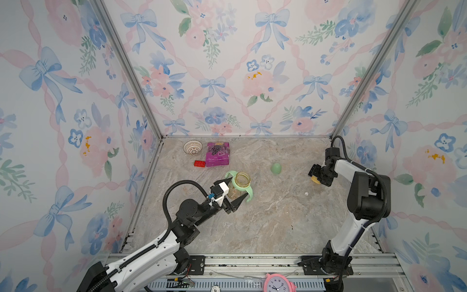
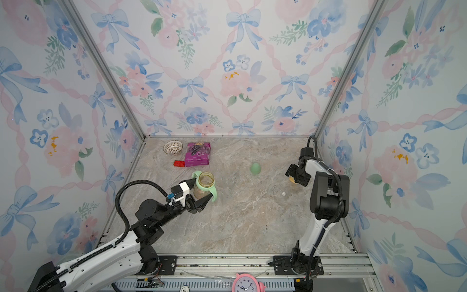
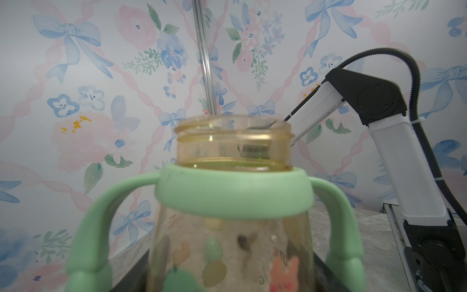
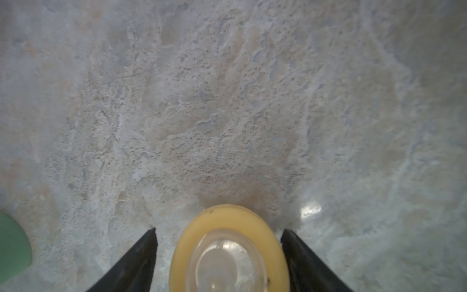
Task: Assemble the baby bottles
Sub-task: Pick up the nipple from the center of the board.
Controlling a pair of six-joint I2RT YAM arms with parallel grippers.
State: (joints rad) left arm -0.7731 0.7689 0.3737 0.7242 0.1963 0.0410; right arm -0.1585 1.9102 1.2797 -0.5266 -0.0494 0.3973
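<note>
- table [image 1: 265, 217]: marbled top, bearing everything below but the bottle; I am reaching in with both arms from the near edge.
- bottle [image 1: 241, 180]: amber and clear, held upright in the air left of centre with its mouth open upward. The green collar [image 3: 232, 192] is sitting on its neck, handles hanging down. My left gripper [image 1: 237, 187] is clamping the body from the side, one jaw on each flank.
- packet [image 1: 217, 153]: purple, lying flat at the back left; no part of the job.
- bowl [image 1: 192, 142]: white, perforated, sitting just beside the packet toward the back left corner.
- cap [image 1: 276, 168]: green dome, resting on the table between the bottle and my right hand, a little farther back and untouched.
- ring [image 4: 227, 215]: yellow, lying flat at the right with its clear nipple [image 4: 222, 260] pointing up. My right gripper [image 4: 218, 230] is hanging straight over it, jaws apart and straddling it, with table showing between one jaw and the rim; nothing gripped yet. I am judging this the piece to fetch: the right arm is nearer, the bottle is held well apart to my left, and the two upright axes must line up.
- brick [image 1: 200, 163]: red, just beside the packet.
- white bit [image 1: 306, 194]: tiny, near the ring; cannot tell what it is.
</note>
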